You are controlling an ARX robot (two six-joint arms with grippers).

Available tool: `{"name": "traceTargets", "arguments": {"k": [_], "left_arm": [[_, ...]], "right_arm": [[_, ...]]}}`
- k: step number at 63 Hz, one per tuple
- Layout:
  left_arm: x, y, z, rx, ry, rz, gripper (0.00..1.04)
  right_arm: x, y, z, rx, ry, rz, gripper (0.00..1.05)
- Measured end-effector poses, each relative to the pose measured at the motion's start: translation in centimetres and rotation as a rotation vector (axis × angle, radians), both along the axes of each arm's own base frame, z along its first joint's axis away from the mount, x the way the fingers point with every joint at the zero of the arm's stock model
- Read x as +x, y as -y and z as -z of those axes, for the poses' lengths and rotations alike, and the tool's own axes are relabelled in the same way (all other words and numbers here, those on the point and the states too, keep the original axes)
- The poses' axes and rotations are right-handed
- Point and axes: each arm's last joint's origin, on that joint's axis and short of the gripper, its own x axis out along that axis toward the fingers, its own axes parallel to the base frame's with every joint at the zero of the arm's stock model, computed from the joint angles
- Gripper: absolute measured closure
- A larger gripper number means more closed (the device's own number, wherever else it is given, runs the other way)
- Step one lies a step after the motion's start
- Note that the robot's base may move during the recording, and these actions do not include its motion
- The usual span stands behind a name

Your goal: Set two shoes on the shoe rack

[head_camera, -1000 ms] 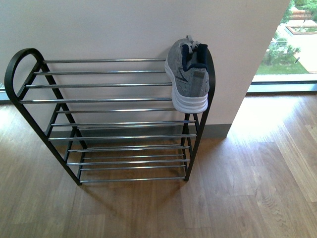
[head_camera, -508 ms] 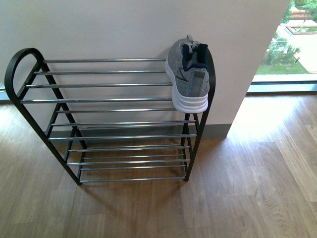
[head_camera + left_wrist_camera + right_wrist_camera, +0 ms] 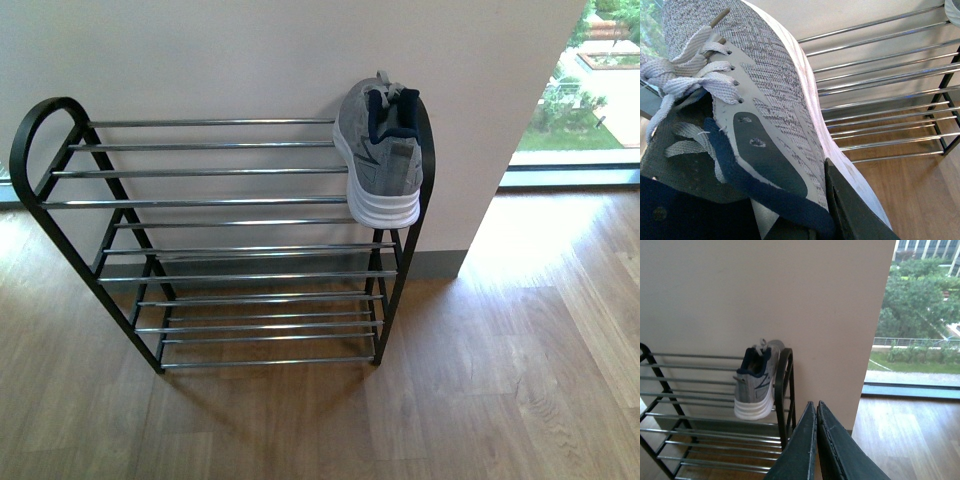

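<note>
One shoe [image 3: 378, 160] rests on the top bars of the shoe rack [image 3: 200, 203] at its three o'clock end, while our left fingers [image 3: 850, 215] clamp the second shoe [image 3: 770, 100] and our right fingers [image 3: 802, 450] press together, empty.

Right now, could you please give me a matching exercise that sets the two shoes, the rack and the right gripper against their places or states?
1. front-view shoe
2. left-wrist-view shoe
3. right gripper
4. rack

A. shut, empty
B. top tier, right end
C. on the floor, by the wall
D. held off the rack

Pairs: 1-B, 2-D, 3-A, 4-C
</note>
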Motion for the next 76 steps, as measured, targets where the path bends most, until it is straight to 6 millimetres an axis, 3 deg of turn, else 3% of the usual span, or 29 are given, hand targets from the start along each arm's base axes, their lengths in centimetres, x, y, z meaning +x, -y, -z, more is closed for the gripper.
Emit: {"name": "traceTargets", "arguments": {"k": [76], "left_arm": [[0.0,0.0,0.0,0.0,0.0,-0.001,1.03]], "right_arm": [[-4.2,0.0,-0.2,0.0,0.015,0.0,1.03]]}}
